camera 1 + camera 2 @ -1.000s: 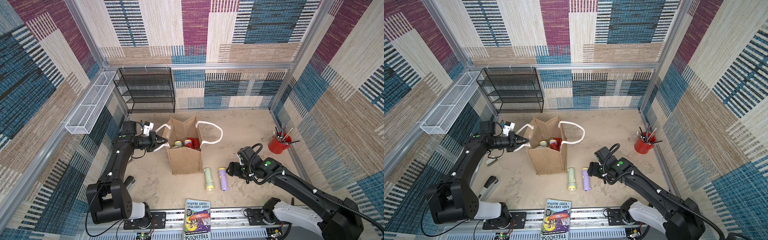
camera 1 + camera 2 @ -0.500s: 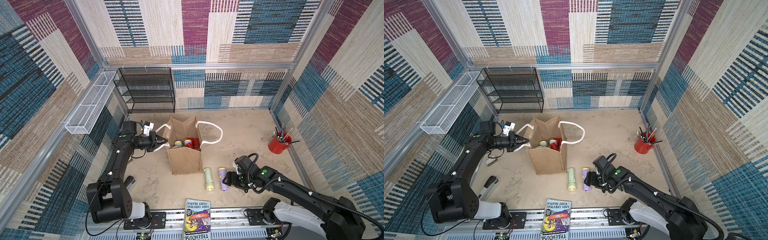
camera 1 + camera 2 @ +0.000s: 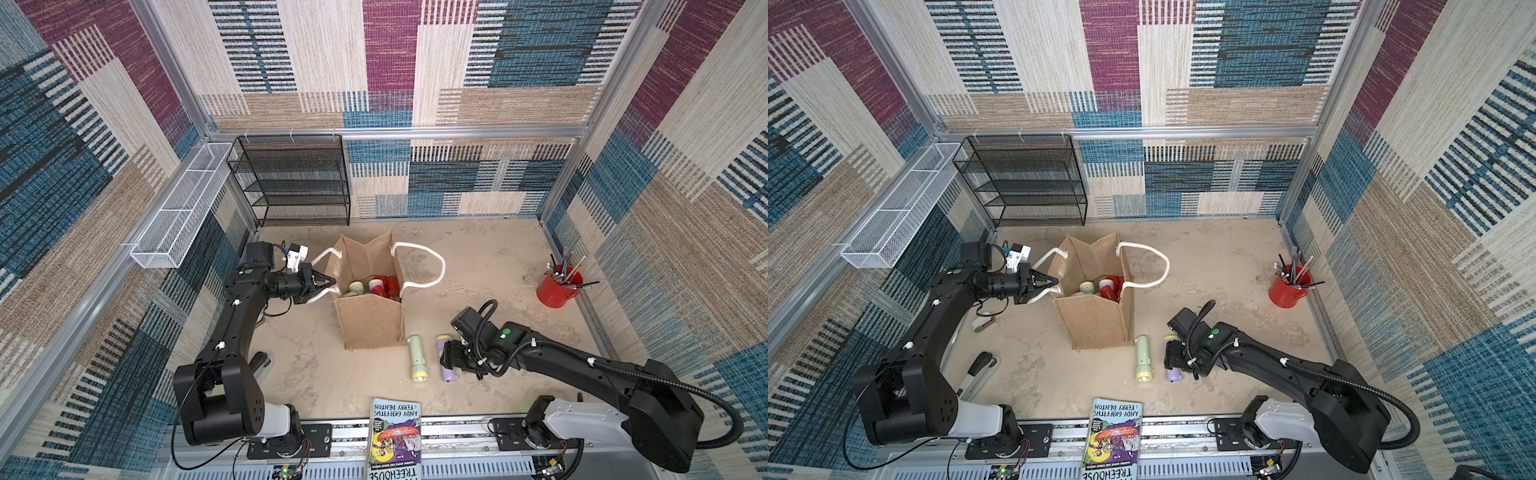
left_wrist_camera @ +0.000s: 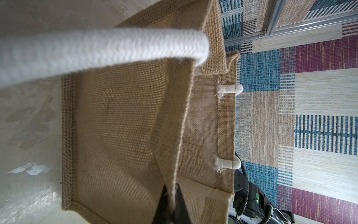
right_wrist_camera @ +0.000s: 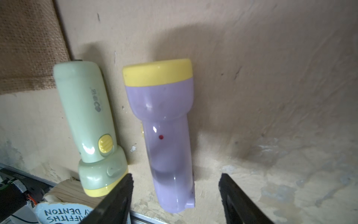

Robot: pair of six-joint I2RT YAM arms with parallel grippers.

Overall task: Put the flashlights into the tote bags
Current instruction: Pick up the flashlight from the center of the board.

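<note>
Straddling the handle end of the lilac flashlight (image 5: 164, 120), the right gripper (image 5: 175, 180) has its jaws apart, one finger on either side. Neither seems to press the plastic, which reads as lining up for a pinch. Just outside one finger lies the pale green flashlight (image 5: 85, 108), nearly parallel and so close that the finger has to work in the narrow gap between the two bodies. Beyond both stands the tote bag (image 3: 370, 320), upright, so the carry from this gripper to its mouth should be short. On the bag's far side, the left gripper (image 3: 330, 284) is clamped together on the burlap rim beside a white rope handle (image 4: 96, 48), apparently to hold the mouth spread and the bag steady. Past its fingertips, inside the bag, several flashlights (image 3: 380, 286) already rest.
</note>
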